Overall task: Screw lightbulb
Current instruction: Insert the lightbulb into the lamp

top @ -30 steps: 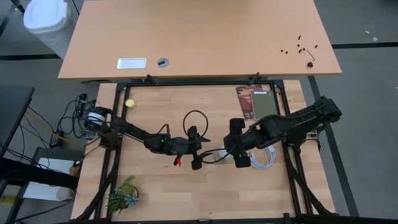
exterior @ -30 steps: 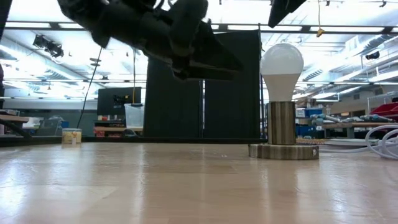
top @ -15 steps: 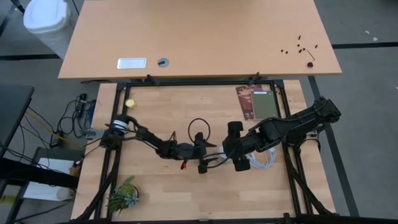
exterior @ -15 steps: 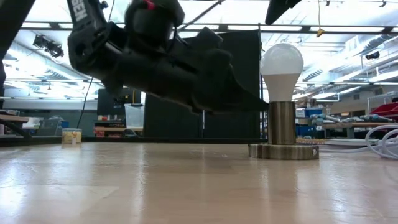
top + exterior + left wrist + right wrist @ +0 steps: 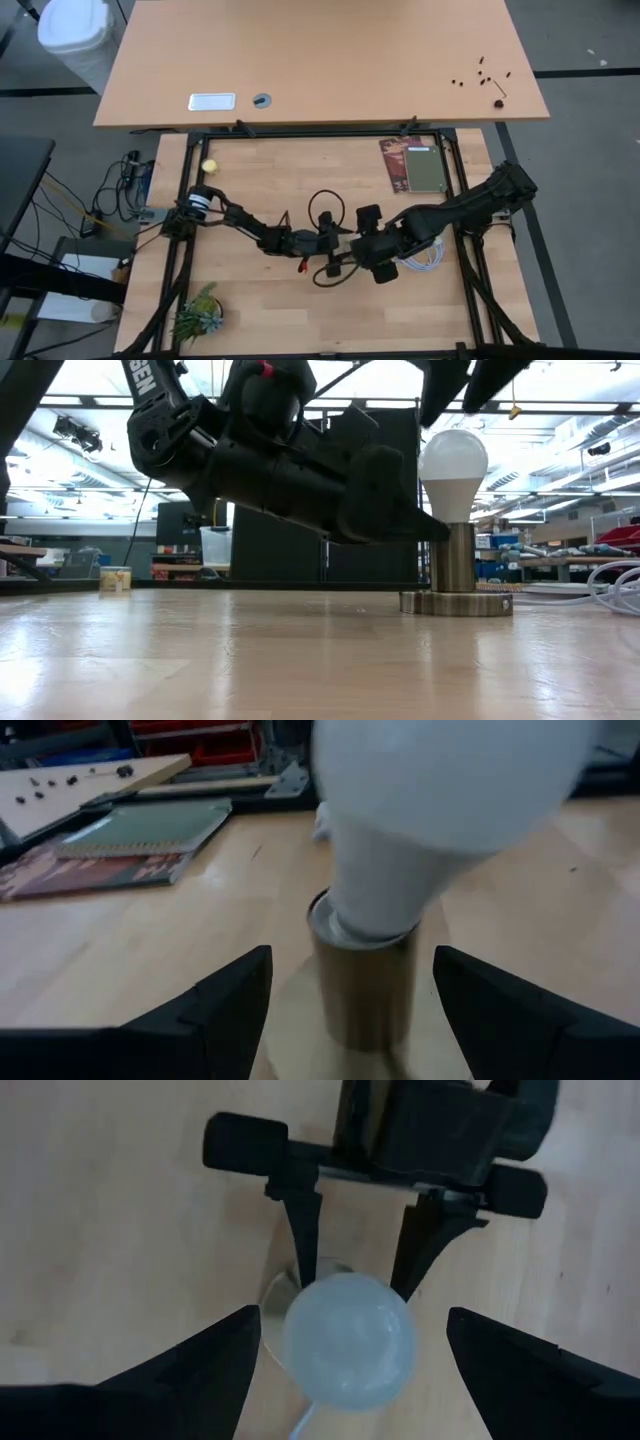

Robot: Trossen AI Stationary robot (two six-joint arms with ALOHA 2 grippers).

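**Both grippers open around the bulb in its socket**

You have the small white lightbulb with a frosted rounded dome (image 5: pixel 453 473) standing upright in a brushed-metal cylindrical socket (image 5: pixel 455 557) on a round flat metal base (image 5: pixel 456 603). On the pale wooden tabletop (image 5: pixel 260 300) it sits a little toward four o'clock of centre, between the two arms.

Your left gripper (image 5: pixel 350 1010) comes in low from the nine o'clock side. Its two dark fingers (image 5: pixel 225 1005) are spread wide, one on each side of the socket cylinder, and no contact shows. From the right wrist camera you see those finger tips (image 5: pixel 305 1230) reaching to just beside the bulb (image 5: pixel 349 1340).

Your right gripper (image 5: pixel 350 1365) hangs directly above the dome, looking down on it. Its fingers (image 5: pixel 195 1365) are also wide apart, either side of the bulb, holding nothing.

A white coiled cable (image 5: pixel 425 258) lies at about three o'clock of the socket. A green-covered notebook (image 5: pixel 145 825) rests toward one o'clock, and a small yellowish tub stands at ten o'clock.
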